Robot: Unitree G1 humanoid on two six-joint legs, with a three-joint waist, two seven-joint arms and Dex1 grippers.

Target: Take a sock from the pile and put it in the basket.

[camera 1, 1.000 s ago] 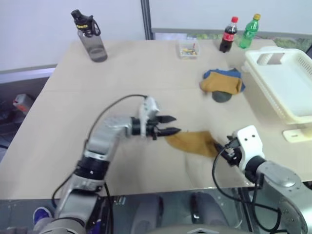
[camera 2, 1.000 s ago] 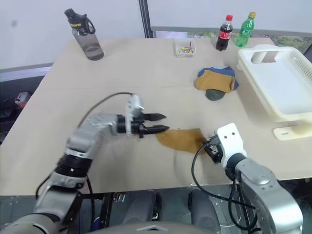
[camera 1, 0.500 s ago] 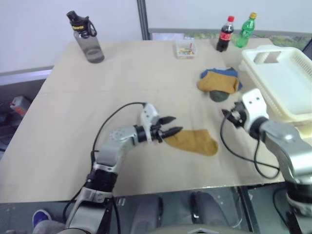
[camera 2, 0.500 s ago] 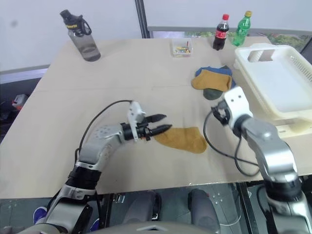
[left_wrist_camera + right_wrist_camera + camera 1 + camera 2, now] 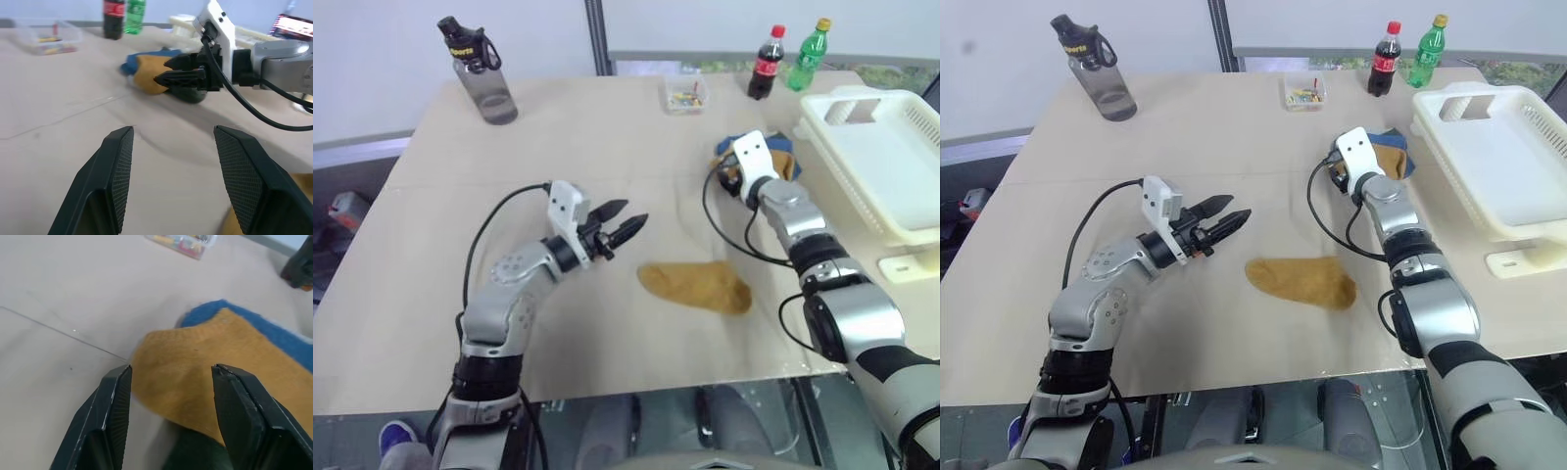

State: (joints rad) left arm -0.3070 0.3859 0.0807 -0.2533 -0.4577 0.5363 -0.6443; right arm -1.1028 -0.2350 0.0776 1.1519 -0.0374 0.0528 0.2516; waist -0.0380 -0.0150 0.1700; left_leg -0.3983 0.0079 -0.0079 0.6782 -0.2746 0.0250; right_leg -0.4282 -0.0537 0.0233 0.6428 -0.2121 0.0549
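A: What has changed?
B: Right hand (image 5: 168,382), jaws apart and empty, has swung far to the pile (image 5: 234,357); left hand (image 5: 612,223), open, has lifted off.

A: The task?
B: One mustard sock (image 5: 697,286) lies flat mid-worktop (image 5: 607,127); the basket (image 5: 891,166) is far right.

Silver-grey jointed arms end in white camera blocks and black hands — left hand (image 5: 619,225), right hand (image 5: 164,73) — ribbed-padded fingers (image 5: 117,169), with looping black cables.

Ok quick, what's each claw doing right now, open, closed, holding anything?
Left claw: open, holding nothing, above the table.
Right claw: open, holding nothing, at the mustard sock on the pile.
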